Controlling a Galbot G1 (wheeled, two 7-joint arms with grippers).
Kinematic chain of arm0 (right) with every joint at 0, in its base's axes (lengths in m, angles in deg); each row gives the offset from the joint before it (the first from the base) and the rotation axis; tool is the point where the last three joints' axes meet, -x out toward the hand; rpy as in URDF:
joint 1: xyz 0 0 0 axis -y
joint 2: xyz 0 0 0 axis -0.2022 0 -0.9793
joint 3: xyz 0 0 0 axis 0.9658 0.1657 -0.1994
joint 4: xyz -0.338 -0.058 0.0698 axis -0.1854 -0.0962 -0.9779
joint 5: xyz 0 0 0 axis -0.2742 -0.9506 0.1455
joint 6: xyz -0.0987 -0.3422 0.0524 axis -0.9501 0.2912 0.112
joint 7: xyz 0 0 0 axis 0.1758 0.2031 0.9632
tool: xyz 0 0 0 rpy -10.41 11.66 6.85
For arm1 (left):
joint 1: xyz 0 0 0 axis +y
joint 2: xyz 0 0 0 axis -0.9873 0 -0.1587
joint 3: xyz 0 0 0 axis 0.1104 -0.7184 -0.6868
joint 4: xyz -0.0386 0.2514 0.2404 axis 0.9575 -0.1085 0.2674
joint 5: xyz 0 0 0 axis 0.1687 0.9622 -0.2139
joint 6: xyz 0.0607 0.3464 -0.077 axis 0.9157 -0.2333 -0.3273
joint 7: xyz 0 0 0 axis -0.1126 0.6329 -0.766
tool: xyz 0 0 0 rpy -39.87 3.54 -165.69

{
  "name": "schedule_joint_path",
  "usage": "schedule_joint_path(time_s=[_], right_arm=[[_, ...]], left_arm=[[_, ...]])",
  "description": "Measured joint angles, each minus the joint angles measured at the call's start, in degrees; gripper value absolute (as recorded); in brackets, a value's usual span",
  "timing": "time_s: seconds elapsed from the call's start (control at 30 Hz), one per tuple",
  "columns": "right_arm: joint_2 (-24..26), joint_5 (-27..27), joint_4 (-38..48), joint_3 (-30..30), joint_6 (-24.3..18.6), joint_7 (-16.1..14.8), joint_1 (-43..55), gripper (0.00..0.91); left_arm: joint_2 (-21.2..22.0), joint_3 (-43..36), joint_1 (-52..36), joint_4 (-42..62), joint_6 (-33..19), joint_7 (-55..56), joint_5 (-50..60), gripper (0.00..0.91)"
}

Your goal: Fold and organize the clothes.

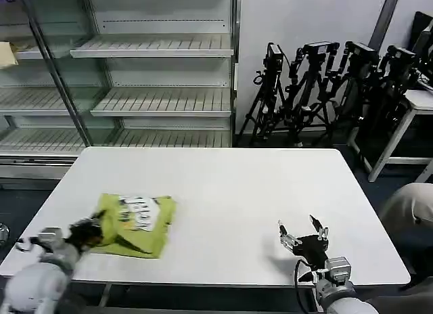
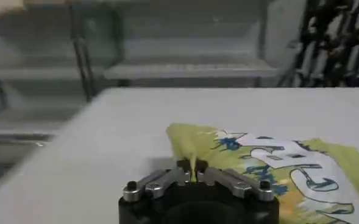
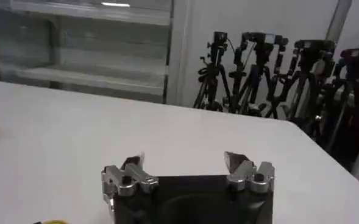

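Soft lime yellow-green T-shirt (image 1: 137, 225) lies folded mostly flat on the white rectangular table (image 1: 230, 192), toward the table's left-front part. It is not plain: a white panel with blue lettering faces up.

Left gripper (image 1: 86, 234) sits at the shirt's left-front edge, touching it. In the left wrist view its fingers (image 2: 185, 171) are pressed together on a thin ridge of the yellow fabric (image 2: 194, 159), so it is pinching the hem or a fold edge; which of the 2, can't tell.

From that gripper the shirt runs away across the table toward the right and slightly back, long axis roughly along the table's front edge.

Right gripper (image 1: 302, 235) rests near the table's right-front edge, well apart from the shirt, fingers spread and holding nothing.

Judgement: left arm is far nearer, so the next fold is its job, likely carrying the pinched edge over the body of the shirt. Thin fabric may slip or drag the shirt.
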Motion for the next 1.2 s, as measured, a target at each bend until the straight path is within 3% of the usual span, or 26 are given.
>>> schedule_joint_path(time_s=[0.27, 0.5, 0.9, 1.2], right_arm=[[0.1, 0.0, 0.3, 0.5, -0.7, -0.1, 0.1, 0.907], [0.5, 0.2, -0.1, -0.2, -1.2, -0.2, -0.7, 0.907], [0.3, 0.2, -0.7, -2.0, -1.4, -0.3, -1.8, 0.907], [0.3, 0.2, -0.9, -3.0, -1.0, -0.5, -1.0, 0.907]], left_arm=[[-9.0, 13.3, 1.9, 1.3, -1.0, -6.1, 6.9, 0.01], [-10.0, 14.5, 3.7, -5.8, -0.9, -8.0, 13.2, 0.01], [-1.1, -9.6, 6.6, -18.6, -2.2, -6.2, 27.6, 0.01], [6.4, -24.5, 4.0, -19.7, -0.8, 0.2, 27.9, 0.02]])
